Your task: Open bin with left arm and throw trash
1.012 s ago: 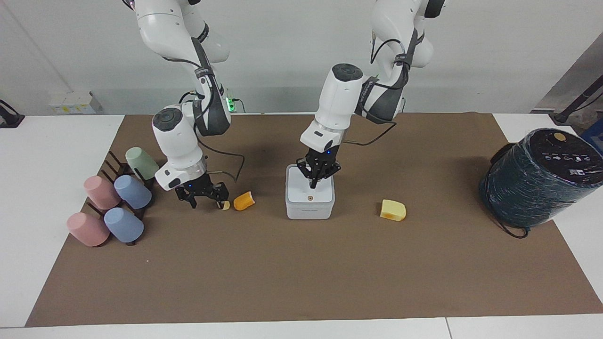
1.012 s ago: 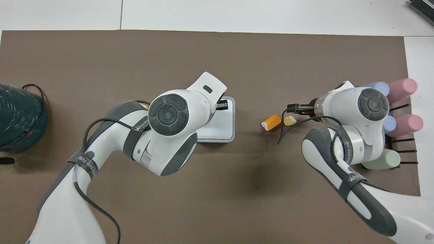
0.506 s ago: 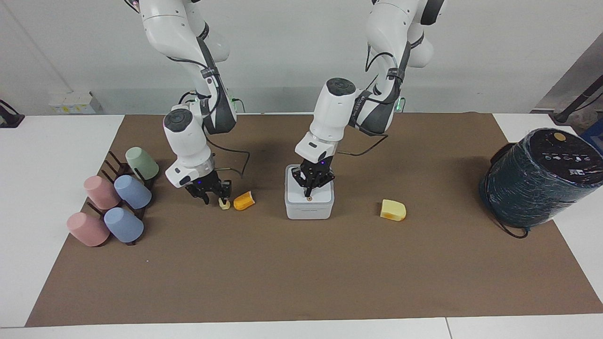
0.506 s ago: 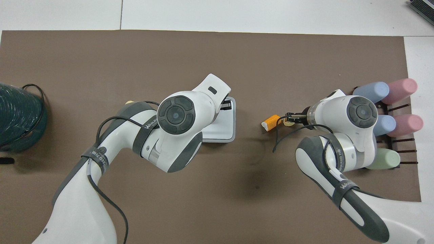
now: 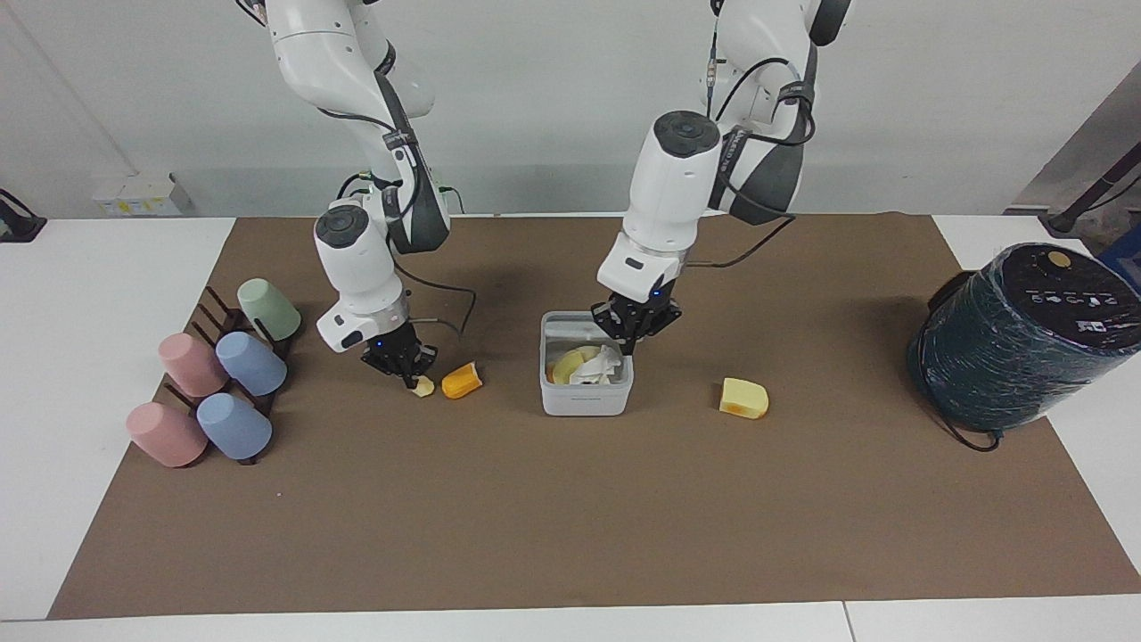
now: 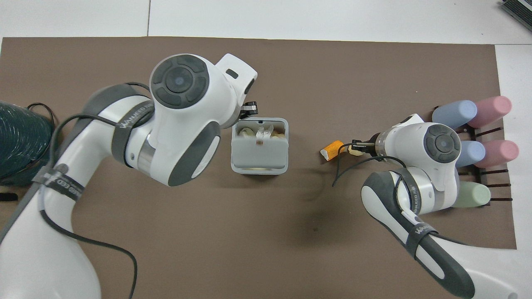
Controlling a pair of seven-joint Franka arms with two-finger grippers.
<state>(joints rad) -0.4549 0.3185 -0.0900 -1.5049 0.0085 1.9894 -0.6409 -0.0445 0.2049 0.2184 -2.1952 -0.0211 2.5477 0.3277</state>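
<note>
Brown mat (image 5: 570,535) — white table (image 5: 89,357).

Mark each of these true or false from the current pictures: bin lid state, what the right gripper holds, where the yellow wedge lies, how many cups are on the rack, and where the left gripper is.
1. The bin is open, with scraps showing inside. True.
2. The right gripper is shut on the orange chunk. False: it is shut on the tiny pale yellow lump; the orange chunk lies beside it on the mat.
3. The larger pale yellow wedge lies on the mat beside the bin, toward the left arm's end of the table. True.
4. Three cups lie on the rack. False: there are five, two pink, two blue and one green.
5. The left gripper is over the dark green wrapped cylinder. False: it is shut, at the bin's rim.
</note>
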